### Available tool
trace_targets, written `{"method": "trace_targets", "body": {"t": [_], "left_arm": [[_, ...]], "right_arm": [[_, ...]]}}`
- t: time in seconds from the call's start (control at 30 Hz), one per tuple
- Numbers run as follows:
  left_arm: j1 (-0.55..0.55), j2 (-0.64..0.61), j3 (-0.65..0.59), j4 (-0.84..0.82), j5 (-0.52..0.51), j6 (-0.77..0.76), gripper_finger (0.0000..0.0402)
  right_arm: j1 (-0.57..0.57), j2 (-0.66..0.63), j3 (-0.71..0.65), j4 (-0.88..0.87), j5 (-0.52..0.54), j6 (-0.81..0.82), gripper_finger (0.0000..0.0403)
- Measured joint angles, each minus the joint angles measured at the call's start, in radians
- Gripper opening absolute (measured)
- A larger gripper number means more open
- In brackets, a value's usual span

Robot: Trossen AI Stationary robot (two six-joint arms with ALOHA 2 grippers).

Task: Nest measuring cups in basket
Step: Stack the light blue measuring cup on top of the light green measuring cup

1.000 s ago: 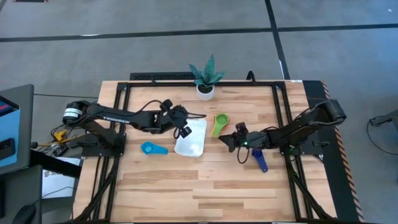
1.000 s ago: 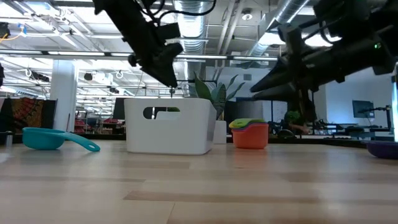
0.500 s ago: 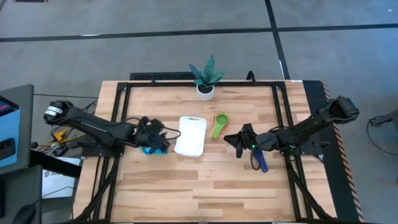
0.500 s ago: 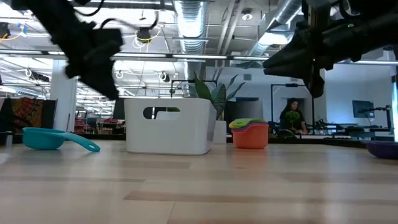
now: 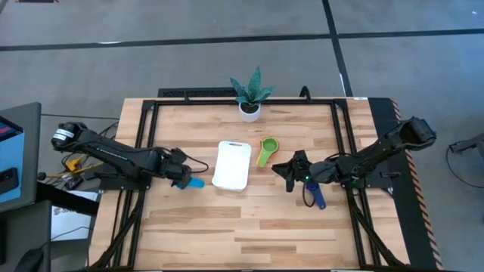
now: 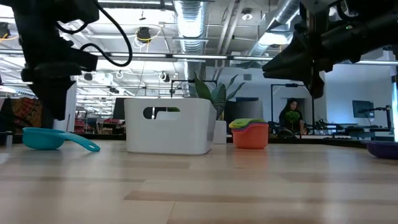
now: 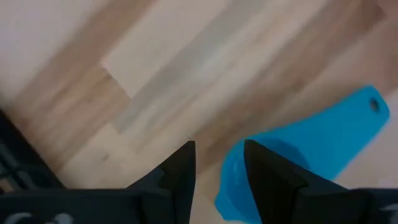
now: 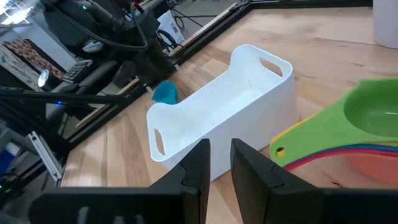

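My left tool (image 7: 214, 165), fingers parted, hangs low over the light blue measuring cup (image 7: 298, 158) on the desk (image 5: 249, 227), left of the white basket (image 5: 232, 165). My right tool (image 5: 286, 170), narrowly parted and holding nothing, hovers right of the basket, near the nested cup stack (image 5: 266, 149). Navy cup (image 5: 316, 196) lies beside it.

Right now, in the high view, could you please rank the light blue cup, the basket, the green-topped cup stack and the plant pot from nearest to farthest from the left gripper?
1. The light blue cup, right at the left gripper.
2. The basket, mid-table.
3. The green-topped cup stack, just beyond the basket.
4. The plant pot, at the table's far edge.
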Motion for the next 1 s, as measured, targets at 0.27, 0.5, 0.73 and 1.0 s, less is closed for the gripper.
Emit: {"method": "trace_targets", "body": {"t": [0.27,0.5,0.73,1.0], "left_arm": [[0.0,0.0,0.0,-0.002,0.075,0.113,0.0125],[0.0,0.0,0.0,-0.001,0.109,0.17,0.0125],[0.009,0.001,-0.07,0.048,0.106,0.168,0.0125],[0.018,0.001,-0.104,0.058,0.108,0.152,0.0102]], "right_arm": [[0.0,0.0,0.0,-0.008,-0.001,-0.001,0.0085],[0.0,0.0,0.0,-0.013,-0.001,-0.004,0.0085],[0.002,0.0,0.0,-0.013,-0.006,-0.008,0.0085],[0.008,0.0,0.0,-0.013,-0.01,-0.008,0.0085]]}}
